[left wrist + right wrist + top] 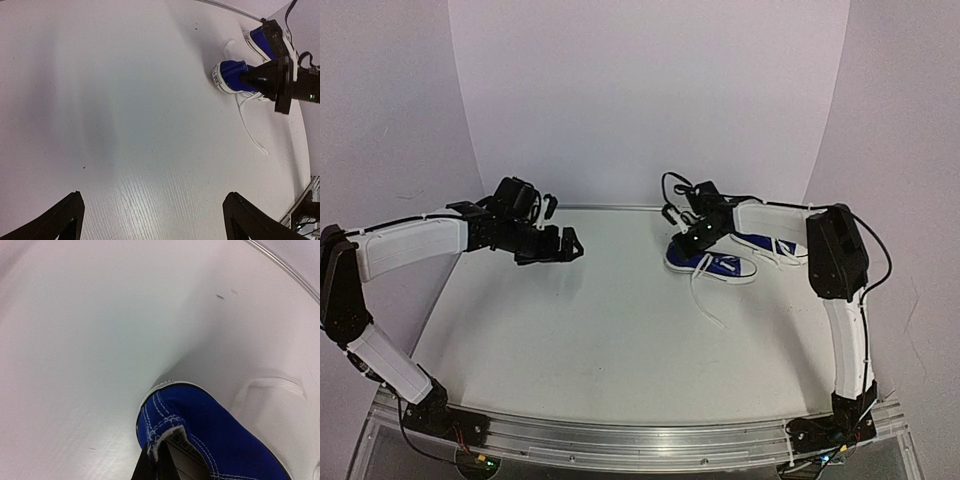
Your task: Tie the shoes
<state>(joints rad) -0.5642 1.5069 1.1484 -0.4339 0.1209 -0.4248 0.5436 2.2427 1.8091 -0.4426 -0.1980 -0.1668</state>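
White tabletop [600, 330]: right claw [688, 240] pinches the near shoe [728, 266] at its heel; left claw [570, 245] released, apart.

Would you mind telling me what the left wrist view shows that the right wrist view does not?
Only left wrist: the far shoe, a loose lace, the open left hand, and the right hand from outside. Only right wrist: the heel stitching close up. Both: the near shoe, pinched at its heel, and the white table.

Royal-blue shoes [730, 266] with white soles, white stitching, white laces [700, 292], white wood-grain table [600, 330], black left hand [572, 246], black right hand [688, 240].
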